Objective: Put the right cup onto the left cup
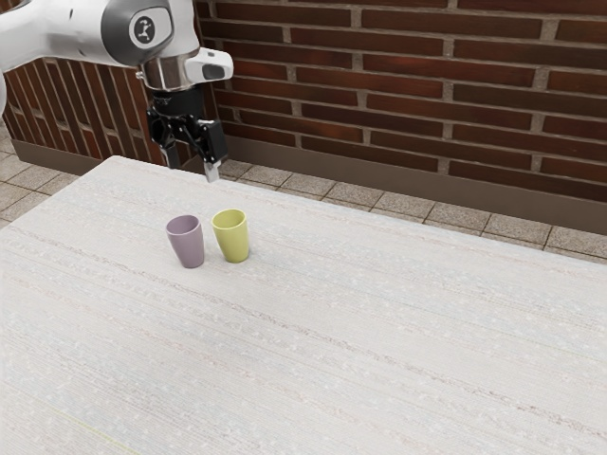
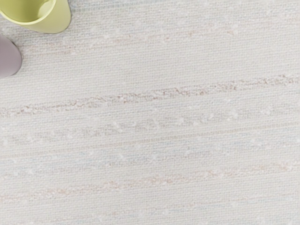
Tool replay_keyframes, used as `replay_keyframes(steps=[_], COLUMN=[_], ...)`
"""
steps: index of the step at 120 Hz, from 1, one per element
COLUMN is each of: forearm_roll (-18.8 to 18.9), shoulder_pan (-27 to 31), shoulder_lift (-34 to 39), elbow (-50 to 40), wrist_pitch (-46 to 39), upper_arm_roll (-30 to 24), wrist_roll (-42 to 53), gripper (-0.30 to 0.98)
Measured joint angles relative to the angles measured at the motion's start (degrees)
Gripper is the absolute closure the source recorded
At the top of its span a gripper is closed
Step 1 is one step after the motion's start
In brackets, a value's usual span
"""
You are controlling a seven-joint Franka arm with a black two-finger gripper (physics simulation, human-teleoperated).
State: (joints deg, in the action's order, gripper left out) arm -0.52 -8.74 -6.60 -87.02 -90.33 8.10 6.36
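Observation:
My gripper [image 1: 193,167] hangs above the far edge of the table, its two fingers apart with nothing between them. Lower and nearer the camera, a purple cup [image 1: 188,245] and a yellow-green cup [image 1: 233,241] stand upright side by side, a narrow gap between their rims. The yellow-green one is toward the exterior view's right. The wrist view has part of the yellow-green cup [image 2: 60,19], with its open mouth showing, and a piece of the purple cup [image 2: 8,58] close to it.
A pale, streaked cloth-like surface covers the table [image 1: 332,322]. Behind the table are a tiled floor [image 1: 379,203] and a brick wall [image 1: 408,85].

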Motion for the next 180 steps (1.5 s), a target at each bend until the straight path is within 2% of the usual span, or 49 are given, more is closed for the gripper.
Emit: replay_keyframes(steps=[40, 70, 124, 145, 180], forearm_roll=[0.2, -0.5, -1.8, 1.0, 5.3], shoulder_pan=[-0.2, 2.2, 15.0, 18.1, 21.2], shoulder_lift=[-2.2, -11.1, -29.3, -35.2, -40.4], elbow=[0.2, 6.3, 19.4, 25.2, 28.2], wrist_pitch=[-2.3, -4.9, -9.0, -10.0, -11.7], upper_arm_roll=[0.5, 0.3, -10.4, -15.0, -19.1], wrist_roll=[0.1, 0.3, 3.0, 4.6, 6.4], gripper=[0.0, 0.01, 0.12, 0.14, 0.15])
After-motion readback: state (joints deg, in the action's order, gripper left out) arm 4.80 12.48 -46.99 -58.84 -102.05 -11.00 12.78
